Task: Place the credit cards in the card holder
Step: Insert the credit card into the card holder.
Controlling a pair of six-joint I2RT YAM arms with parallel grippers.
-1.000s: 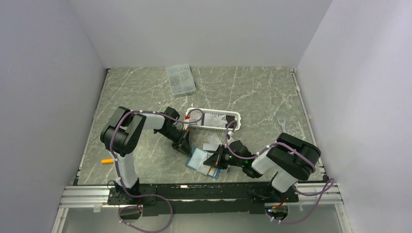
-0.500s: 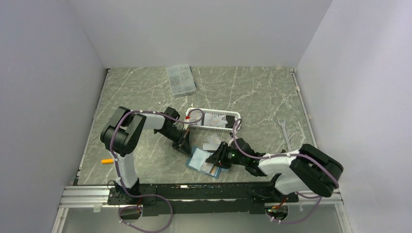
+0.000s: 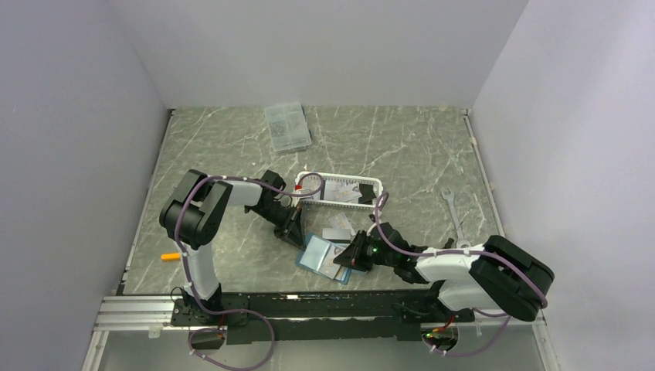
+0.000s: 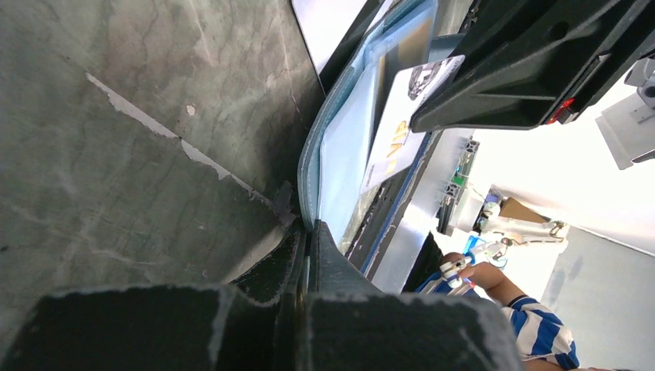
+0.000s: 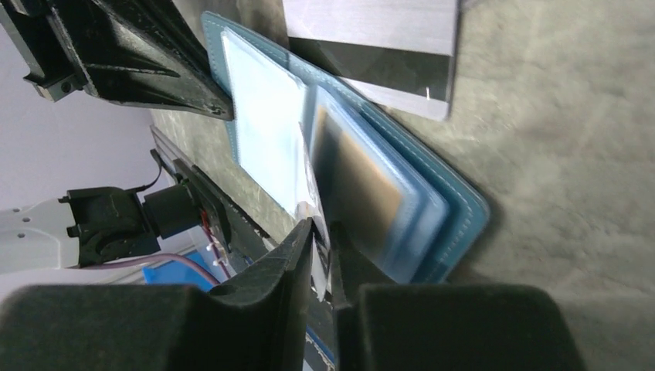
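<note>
Top external shows the right arm's elbow swung out rightward, laying the right gripper (image 3: 353, 257) flatter over the open card holder (image 3: 317, 253), near-centre on the table (image 3: 232, 147). Its jaws pinch a pale card (image 4: 390, 131), likely lining up with a slot. The left gripper (image 3: 296, 233) has its jaws clamped on the holder's left edge.

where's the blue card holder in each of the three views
top: card holder low centre, open flat
left wrist: card holder centre, edge-on
right wrist: card holder centre, open, slanting
shared landmark: left hand pinching its edge
</note>
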